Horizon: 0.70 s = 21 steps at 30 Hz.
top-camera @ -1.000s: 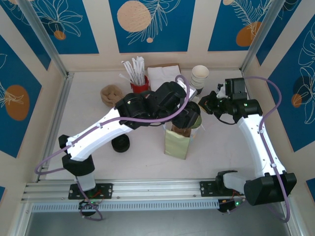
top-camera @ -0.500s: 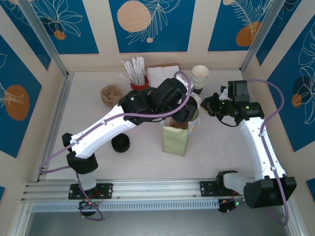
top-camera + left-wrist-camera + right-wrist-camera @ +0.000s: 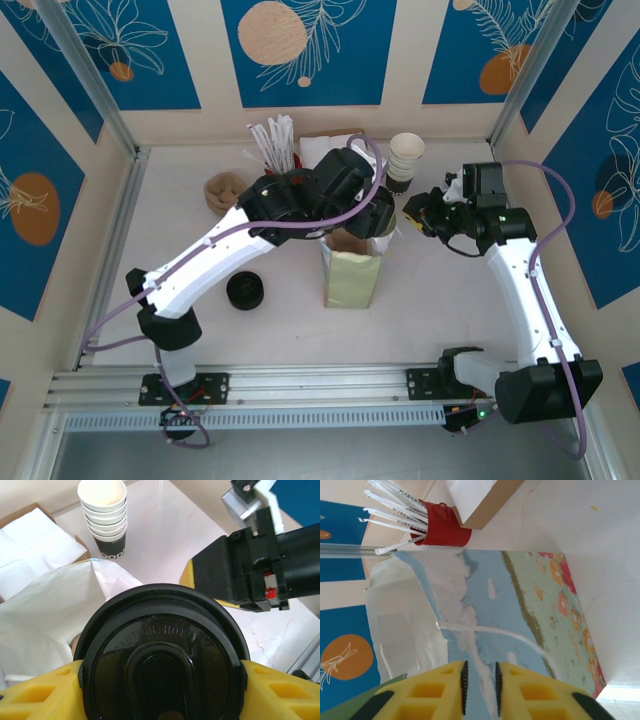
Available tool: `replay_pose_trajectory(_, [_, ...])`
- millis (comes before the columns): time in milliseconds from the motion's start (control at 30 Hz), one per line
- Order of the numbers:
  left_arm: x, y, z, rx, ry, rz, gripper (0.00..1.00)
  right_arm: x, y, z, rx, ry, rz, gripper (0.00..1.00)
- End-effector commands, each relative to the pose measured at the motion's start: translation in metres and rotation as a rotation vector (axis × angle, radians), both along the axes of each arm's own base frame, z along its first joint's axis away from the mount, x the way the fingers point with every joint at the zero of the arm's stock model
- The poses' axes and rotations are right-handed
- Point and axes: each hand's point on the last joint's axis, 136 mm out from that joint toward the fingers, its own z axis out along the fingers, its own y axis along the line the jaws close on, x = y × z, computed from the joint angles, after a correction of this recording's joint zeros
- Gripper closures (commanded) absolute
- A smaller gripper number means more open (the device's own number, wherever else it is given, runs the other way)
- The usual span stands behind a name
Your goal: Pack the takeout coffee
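Table [image 3: 270, 320]: pale surface inside a walled cell, both arm bases at the near edge
Left arm [image 3: 200, 265]: stretched diagonally from its base towards the table centre, wrist bent over the paper bag [image 3: 350, 278]
Right arm [image 3: 520, 280]: rising from its base along the right side, elbow folded, forearm pointing left at the bag's top
Paper bag: upright at the centre, mouth open; the right wrist view shows a blue-green flowered side and a white lining
Left gripper [image 3: 160, 692]: yellow fingers [image 3: 35, 692] clenched on either side of the takeout coffee [image 3: 162, 645]
Right gripper [image 3: 480, 685]: jaws slightly apart and opening, empty, in front of the bag's side, beside its white handle loop
Takeout coffee: held over the bag's open top, right arm's gripper just beside it; round black lid with a raised oval centre and embossed lettering
Stacked cups [image 3: 105, 517]: cream, on the table beyond the bag, well apart from the coffee
Hard to make out: cup body is hidden under its own lid in the left wrist view and behind the wrist from above; whether its base has entered the bag's mouth cannot be told
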Motion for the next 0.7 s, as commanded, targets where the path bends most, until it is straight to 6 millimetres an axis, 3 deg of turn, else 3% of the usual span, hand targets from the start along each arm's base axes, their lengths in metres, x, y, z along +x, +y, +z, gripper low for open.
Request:
replay_pose_trajectory(0, [-0.005, 0.011, 0.026, -0.040, -0.030, -0.021, 0.34, 0.009, 0.010, 0.020, 0.017, -0.063, 0.051, 0.69])
replay_pose_trajectory(267, [0.017, 0.037, 0.018, 0.011, -0.066, 0.109, 0.34, 0.034, 0.016, 0.036, -0.041, -0.149, 0.103, 0.54])
replay_pose_trajectory(400, [0.024, 0.041, 0.016, 0.030, -0.080, 0.143, 0.34, 0.051, 0.020, 0.040, -0.054, -0.173, 0.125, 0.53])
replay_pose_trajectory(667, [0.025, 0.046, 0.027, 0.002, -0.097, 0.157, 0.35, 0.069, 0.051, 0.035, -0.057, -0.161, 0.251, 0.52])
